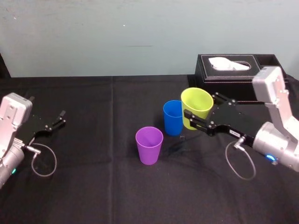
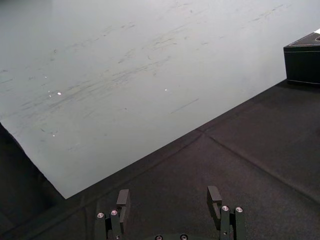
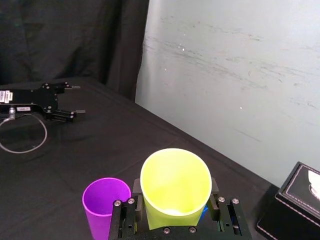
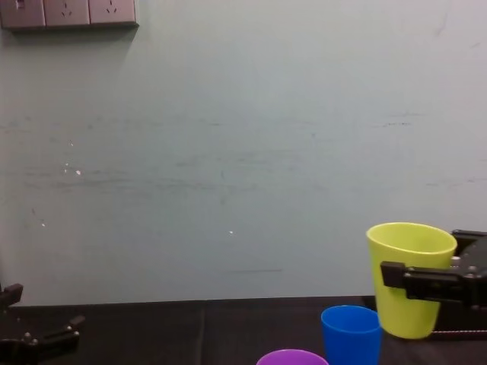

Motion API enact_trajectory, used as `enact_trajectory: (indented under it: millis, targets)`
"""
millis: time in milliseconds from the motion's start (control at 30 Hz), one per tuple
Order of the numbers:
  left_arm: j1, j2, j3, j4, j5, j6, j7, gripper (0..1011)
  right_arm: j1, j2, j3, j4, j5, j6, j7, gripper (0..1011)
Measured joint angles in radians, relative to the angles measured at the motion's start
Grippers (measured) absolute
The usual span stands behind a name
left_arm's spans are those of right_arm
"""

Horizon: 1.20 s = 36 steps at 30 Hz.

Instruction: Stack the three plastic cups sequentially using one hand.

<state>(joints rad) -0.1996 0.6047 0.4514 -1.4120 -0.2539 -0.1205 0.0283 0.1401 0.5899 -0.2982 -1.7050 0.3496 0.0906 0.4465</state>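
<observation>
**Ana:** What do you see on your screens?

**Me:** I see my right end effector (image 1: 200, 107) clamped on the yellow-green cup (image 1: 196, 99). One finger is on each side of the cup, a bit below its rim. The cup is upright, with its open end up.

**Ana:** Where is that cup?

**Me:** It is just to the right of the blue cup (image 1: 173, 117), very close to it. In the chest view its rim is higher than the blue cup's rim. I cannot tell if the two cups touch.

**Ana:** And the other cups?

**Me:** The blue cup stands on the black worktop (image 1: 93, 186). The purple cup (image 1: 149, 144) stands there too, nearer to me and a little to the left of the blue one. Both are upright, and nothing is inside them.

**Ana:** What about your left arm?

**Me:** My left end effector (image 1: 60, 117) is far off on the left, low over the worktop. Its fingers are apart and hold nothing.

**Ana:** Anything else?

**Me:** A black tissue box (image 1: 233, 70) sits at the back right, by the wall.
</observation>
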Motion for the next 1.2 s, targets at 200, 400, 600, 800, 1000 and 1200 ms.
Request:
enact_trajectory:
  millis: [200, 400, 600, 800, 1000, 1200]
  targets:
    - [0.000, 0.000, 0.000, 0.000, 0.000, 0.000, 0.000, 1010, 0.044, -0.031, -0.025, 0.031, -0.023, 0.016, -0.011, 736]
    - [0.000, 0.000, 0.000, 0.000, 0.000, 0.000, 0.000, 1010, 0.082, -0.062, -0.045, 0.065, -0.043, 0.027, -0.020, 736]
    - [0.000, 0.000, 0.000, 0.000, 0.000, 0.000, 0.000, 1010, 0.111, -0.088, -0.058, 0.098, -0.059, 0.031, -0.027, 735]
    - [0.000, 0.000, 0.000, 0.000, 0.000, 0.000, 0.000, 1010, 0.142, -0.116, -0.067, 0.136, -0.074, 0.035, -0.035, 736]
    - [0.000, 0.000, 0.000, 0.000, 0.000, 0.000, 0.000, 1010, 0.170, -0.141, -0.072, 0.182, -0.083, 0.038, -0.036, 736]
    - [0.000, 0.000, 0.000, 0.000, 0.000, 0.000, 0.000, 1010, 0.189, -0.156, -0.074, 0.212, -0.084, 0.038, -0.035, 736]
